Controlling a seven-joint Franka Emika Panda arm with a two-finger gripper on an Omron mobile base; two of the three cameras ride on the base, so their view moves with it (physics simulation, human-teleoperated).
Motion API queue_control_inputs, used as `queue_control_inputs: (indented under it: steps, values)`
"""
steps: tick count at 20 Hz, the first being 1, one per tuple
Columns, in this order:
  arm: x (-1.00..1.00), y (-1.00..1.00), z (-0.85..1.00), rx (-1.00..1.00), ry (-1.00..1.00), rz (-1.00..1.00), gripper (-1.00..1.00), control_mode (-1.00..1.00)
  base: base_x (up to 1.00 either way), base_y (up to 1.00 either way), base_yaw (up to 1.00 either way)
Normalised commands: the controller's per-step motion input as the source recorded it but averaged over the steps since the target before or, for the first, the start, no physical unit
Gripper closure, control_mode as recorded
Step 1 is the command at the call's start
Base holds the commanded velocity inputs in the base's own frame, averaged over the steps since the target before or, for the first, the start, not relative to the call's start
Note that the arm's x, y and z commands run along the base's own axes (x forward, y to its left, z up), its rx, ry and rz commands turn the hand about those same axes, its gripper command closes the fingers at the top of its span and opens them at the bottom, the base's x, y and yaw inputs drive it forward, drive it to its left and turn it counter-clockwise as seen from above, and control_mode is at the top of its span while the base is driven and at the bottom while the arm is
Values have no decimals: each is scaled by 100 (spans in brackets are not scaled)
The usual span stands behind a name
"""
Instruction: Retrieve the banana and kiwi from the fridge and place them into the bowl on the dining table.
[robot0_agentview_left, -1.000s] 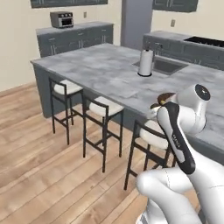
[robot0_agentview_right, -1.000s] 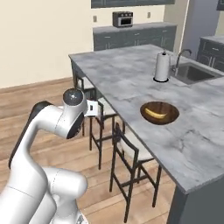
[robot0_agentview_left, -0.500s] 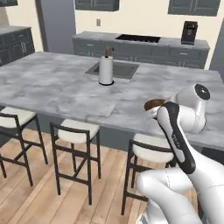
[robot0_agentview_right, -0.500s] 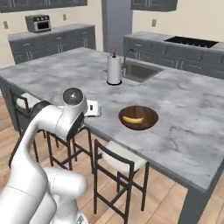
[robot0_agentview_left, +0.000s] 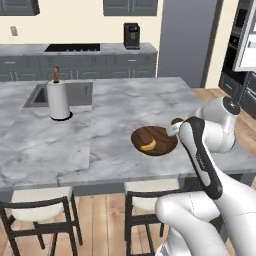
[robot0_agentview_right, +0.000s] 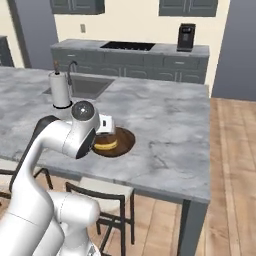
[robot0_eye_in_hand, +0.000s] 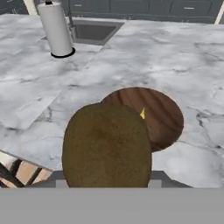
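Over the last second your base has swung round the dining table (robot0_agentview_left: 115, 125): the whole scene has shifted in both base views, so read that as camera travel, not as movement of the table's contents. A second ago the bowl (robot0_agentview_left: 154, 140) lay well off to the side of the arm; it now sits directly ahead of the arm, near the table's front edge. The paper towel roll (robot0_agentview_left: 59, 98) and the sink (robot0_agentview_left: 62, 93) have slid to the left of the left base view for the same reason. In my judgement the drive has done its job: you are within reach of the drop point.

The banana (robot0_agentview_left: 147, 146) lies inside the bowl, so that half of the task looks complete. In the right base view it shows as a yellow curve in the bowl (robot0_agentview_right: 116, 142), partly behind the arm's wrist.

The kiwi (robot0_eye_in_hand: 106, 146) is in your gripper (robot0_agentview_left: 174, 128). In the hand view it sits large and close to the lens, in front of the near rim of the bowl (robot0_eye_in_hand: 162, 114), with a sliver of banana (robot0_eye_in_hand: 142, 113) showing past its edge. The fingertips themselves show on either side of the fruit. The jaws stand partly closed around it, at about the fruit's own width. In the left base view the kiwi (robot0_agentview_left: 176, 121) shows as a dark ball at the hand, just beside the bowl's right rim and raised off the tabletop.

What remains, as I judge it, is to carry the kiwi over the bowl's middle and let go.
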Motion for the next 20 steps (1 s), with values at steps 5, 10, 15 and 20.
queue_control_inputs:
  steps: [5,10,15,20]
  values:
    - [0,0,0,0,0,0,100,100,75,33,-61]
    - [0,0,0,0,0,0,100,100,44,12,-23]
    - [27,17,-12,0,5,-3,100,-100,3,1,-2]
    - [73,45,-25,0,26,-2,100,-100,0,0,0]
